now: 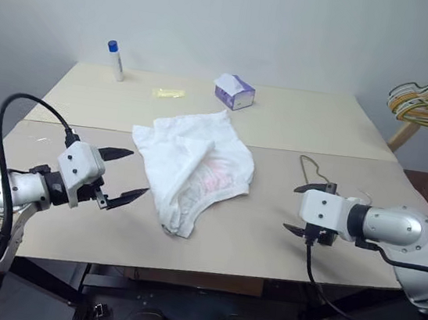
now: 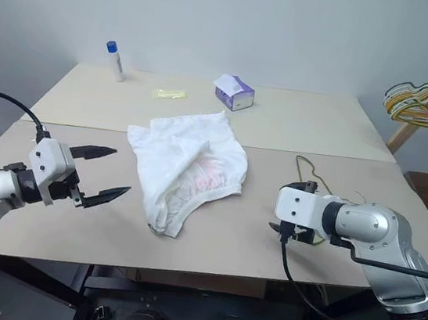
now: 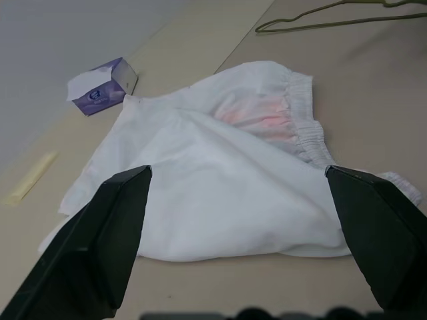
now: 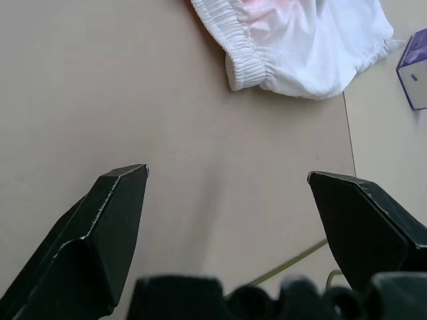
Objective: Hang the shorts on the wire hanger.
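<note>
Both end effectors, our left (image 1: 127, 172) and our right (image 1: 300, 209), hover spread wide and empty either side of the shorts (image 1: 193, 168), which lie crumpled on the surface (image 1: 266, 246), the wire hanger (image 1: 313, 170) just beside our right one.

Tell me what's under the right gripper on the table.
Part of the wire hanger lies on the table beneath the right gripper; one shoulder end shows behind, part of the rest is covered by the gripper.

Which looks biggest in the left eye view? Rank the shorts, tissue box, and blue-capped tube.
1. Shorts, by far the largest.
2. Tissue box.
3. Tube; close to the box and farther back, so this order is unsure.
</note>
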Robot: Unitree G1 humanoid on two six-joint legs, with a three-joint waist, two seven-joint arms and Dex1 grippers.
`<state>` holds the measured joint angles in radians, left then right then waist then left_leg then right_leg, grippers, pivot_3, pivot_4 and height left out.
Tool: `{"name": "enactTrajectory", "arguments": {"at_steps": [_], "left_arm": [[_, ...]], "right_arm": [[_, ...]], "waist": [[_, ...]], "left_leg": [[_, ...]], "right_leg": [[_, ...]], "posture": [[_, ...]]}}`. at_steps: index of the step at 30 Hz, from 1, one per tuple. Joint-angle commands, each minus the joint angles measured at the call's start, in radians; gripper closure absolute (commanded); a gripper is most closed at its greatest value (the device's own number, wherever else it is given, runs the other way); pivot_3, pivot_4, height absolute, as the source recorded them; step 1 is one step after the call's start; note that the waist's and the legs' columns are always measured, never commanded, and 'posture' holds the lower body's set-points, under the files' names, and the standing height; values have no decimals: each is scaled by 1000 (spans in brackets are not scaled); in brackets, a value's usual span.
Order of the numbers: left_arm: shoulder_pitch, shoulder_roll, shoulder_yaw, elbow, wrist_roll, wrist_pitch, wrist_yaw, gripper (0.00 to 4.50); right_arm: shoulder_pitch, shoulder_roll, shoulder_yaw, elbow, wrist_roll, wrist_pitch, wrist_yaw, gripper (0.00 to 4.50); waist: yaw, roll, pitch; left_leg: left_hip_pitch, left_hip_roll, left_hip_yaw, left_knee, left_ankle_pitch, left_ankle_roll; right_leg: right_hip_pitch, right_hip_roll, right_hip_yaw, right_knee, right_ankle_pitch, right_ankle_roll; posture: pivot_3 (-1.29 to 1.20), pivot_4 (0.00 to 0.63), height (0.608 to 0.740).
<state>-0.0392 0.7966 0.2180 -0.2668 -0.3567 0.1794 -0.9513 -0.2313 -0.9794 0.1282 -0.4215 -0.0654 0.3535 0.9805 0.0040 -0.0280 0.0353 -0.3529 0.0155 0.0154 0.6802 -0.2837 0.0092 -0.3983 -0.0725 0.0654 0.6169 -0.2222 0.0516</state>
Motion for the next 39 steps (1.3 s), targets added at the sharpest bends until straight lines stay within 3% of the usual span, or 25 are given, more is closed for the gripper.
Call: {"name": "enactTrajectory", "arguments": {"at_steps": [1,12,20,23,26,30,36,39], "left_arm": [[-6,14,38,-40,-21,7,11,0],[-5,8,42,-52,-23,22,26,0],[-117,-7,-12,-73,1,164,139,0],[-196,-46,-52,-98,-24,289,207,0],[-305,-96,-171,-110,48,419,298,0],[-448,-252,-244,-49,98,621,491,0],[-509,-418,-314,53,175,725,653,0],[-524,-453,-376,125,233,712,686,0]], "right_arm": [[-28,1,-14,-6,0,-21,1,19],[-28,2,-12,-8,1,-17,1,19],[-23,7,-34,-34,3,25,-19,19],[-20,24,-66,-70,16,72,-47,19],[12,35,-69,-98,3,101,-76,19],[36,48,-56,-116,-11,122,-105,19],[46,38,-74,-126,-12,148,-113,19],[39,30,-65,-118,-17,140,-107,19]], "waist": [[2,0,0],[7,0,0],[6,0,0],[5,0,0],[4,-1,-1],[-3,-2,-1],[-37,-3,-1],[-46,-3,-1]], "left_leg": [[0,0,0,0,0,0],[0,0,0,0,0,0],[0,0,0,0,0,0],[0,0,0,0,0,0],[0,-1,0,1,0,0],[0,-2,-1,2,0,0],[0,-2,-2,2,0,0],[0,-2,-3,2,0,0]], "right_leg": [[0,0,0,0,0,0],[0,0,0,0,0,0],[0,0,0,0,0,0],[1,0,0,0,0,0],[1,0,0,0,0,1],[4,0,0,-2,1,2],[4,0,0,-3,2,2],[4,0,0,-3,2,2]], "posture": [[61,0,740],[59,0,740],[-3,0,740],[-20,0,740],[-35,0,740],[-52,0,740],[-64,0,740],[-68,0,740]]}}
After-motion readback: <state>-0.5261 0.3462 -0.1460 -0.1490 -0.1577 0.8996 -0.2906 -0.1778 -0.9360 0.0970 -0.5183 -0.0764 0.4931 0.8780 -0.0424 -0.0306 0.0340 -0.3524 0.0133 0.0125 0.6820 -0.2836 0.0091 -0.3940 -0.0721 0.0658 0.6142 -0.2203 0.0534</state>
